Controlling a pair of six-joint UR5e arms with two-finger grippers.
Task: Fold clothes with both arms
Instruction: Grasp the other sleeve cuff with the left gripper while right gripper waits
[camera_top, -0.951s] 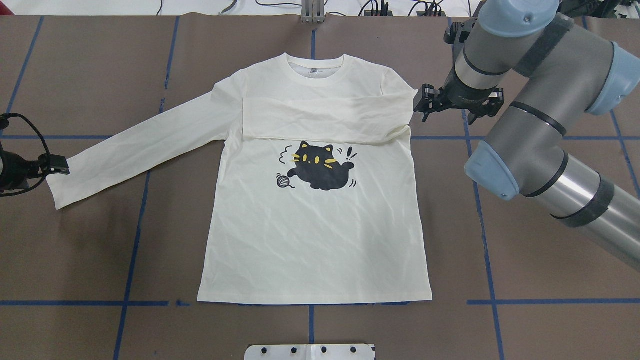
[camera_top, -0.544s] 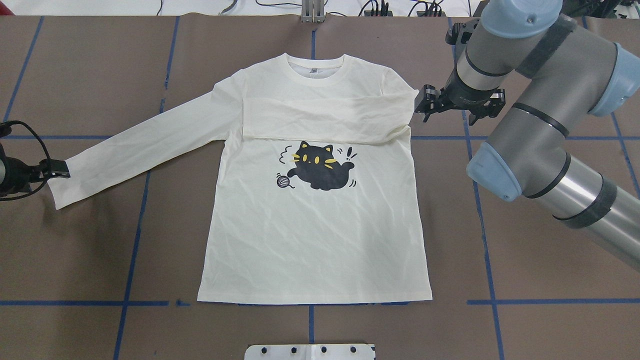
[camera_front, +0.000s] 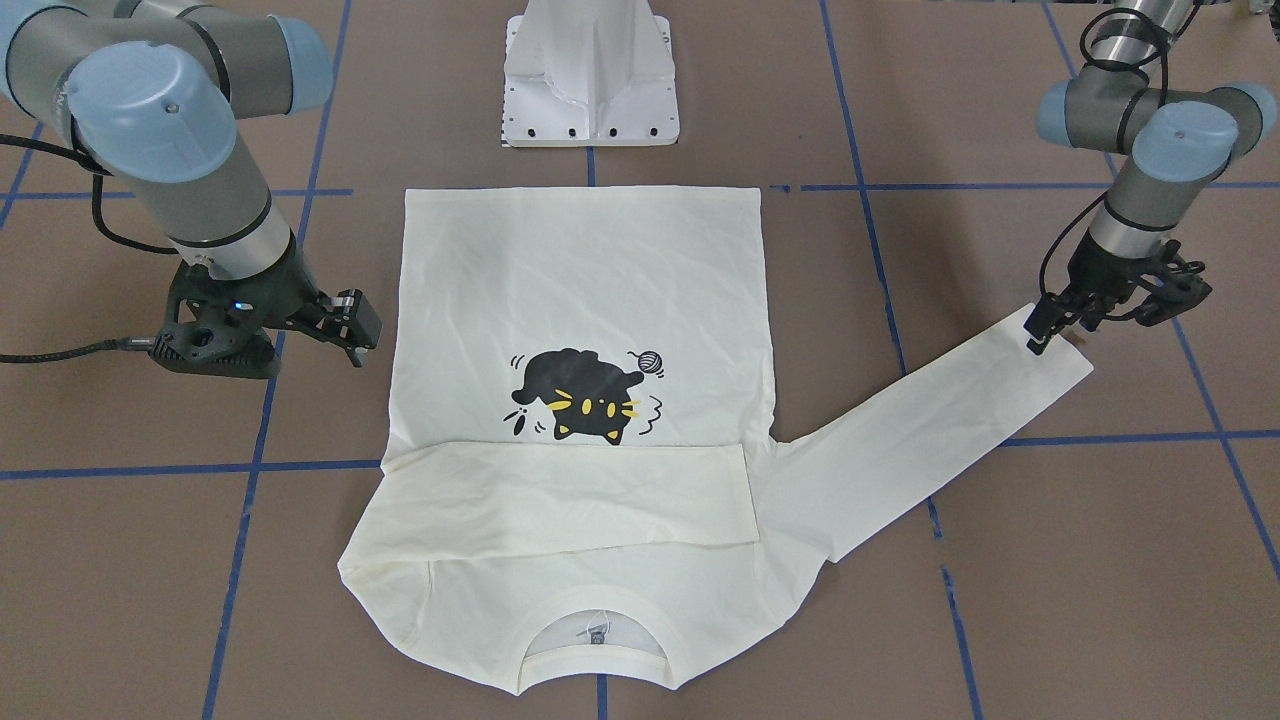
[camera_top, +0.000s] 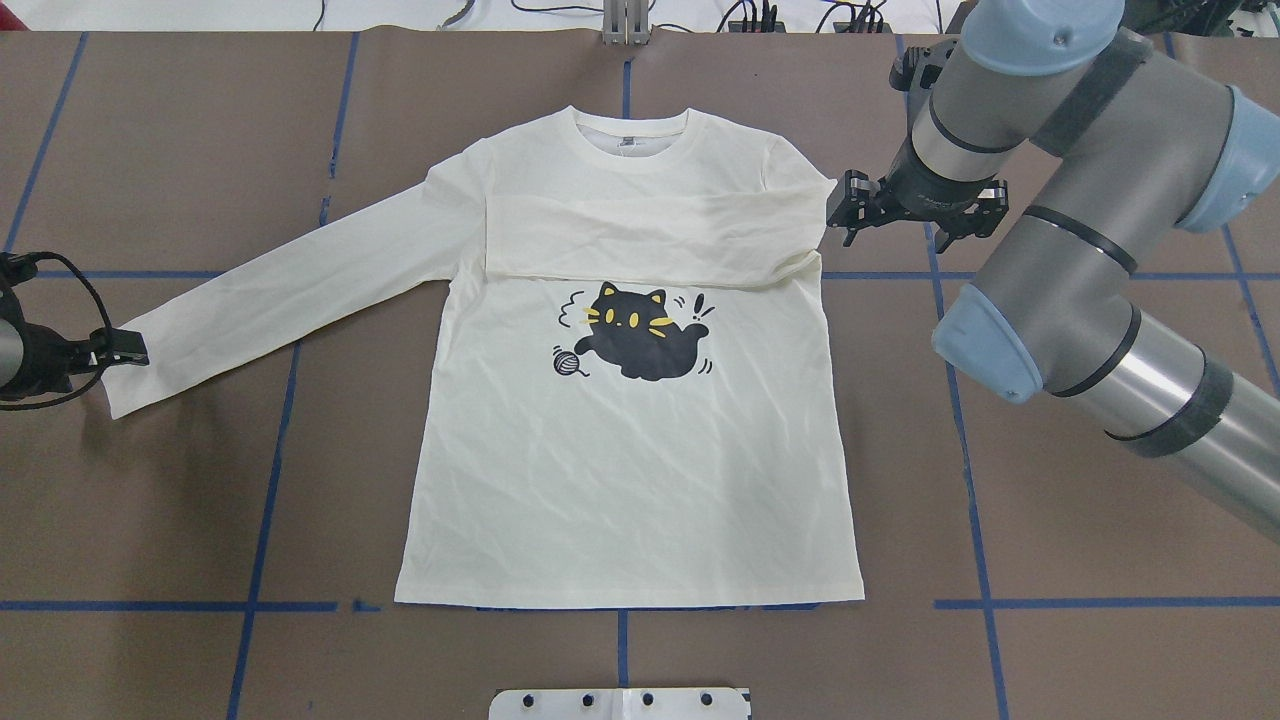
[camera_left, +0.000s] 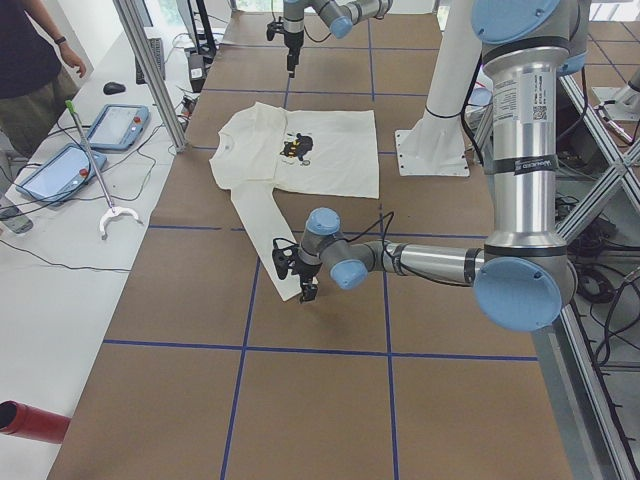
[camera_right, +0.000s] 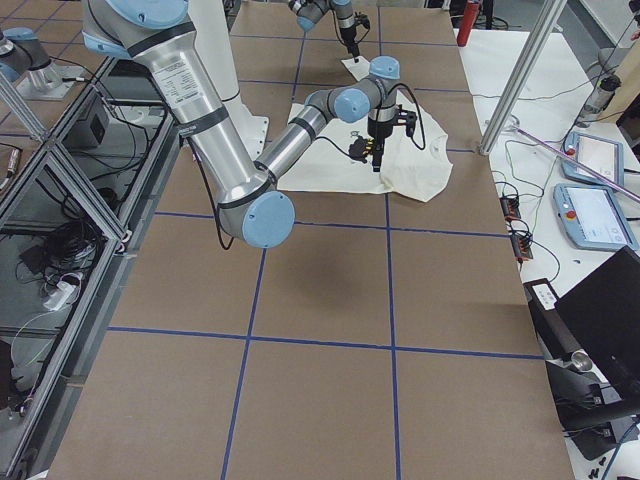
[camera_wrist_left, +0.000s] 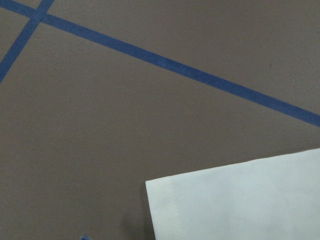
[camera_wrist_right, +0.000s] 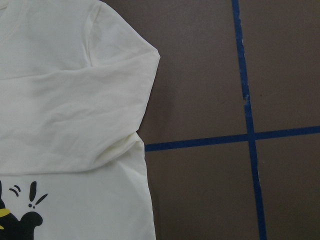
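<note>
Looking from the front, you see the left pincer (camera_front: 1115, 305) spread apart and gripping nothing, one finger (camera_front: 1040, 325) at the cuff of the outstretched sleeve (camera_front: 930, 430). Your right pincer (camera_top: 915, 212), also spread and empty, hangs just beside the shoulder of the cat-print shirt (camera_top: 620, 480), which lies flat on the table (camera_top: 150, 520), its other sleeve folded across the chest.
</note>
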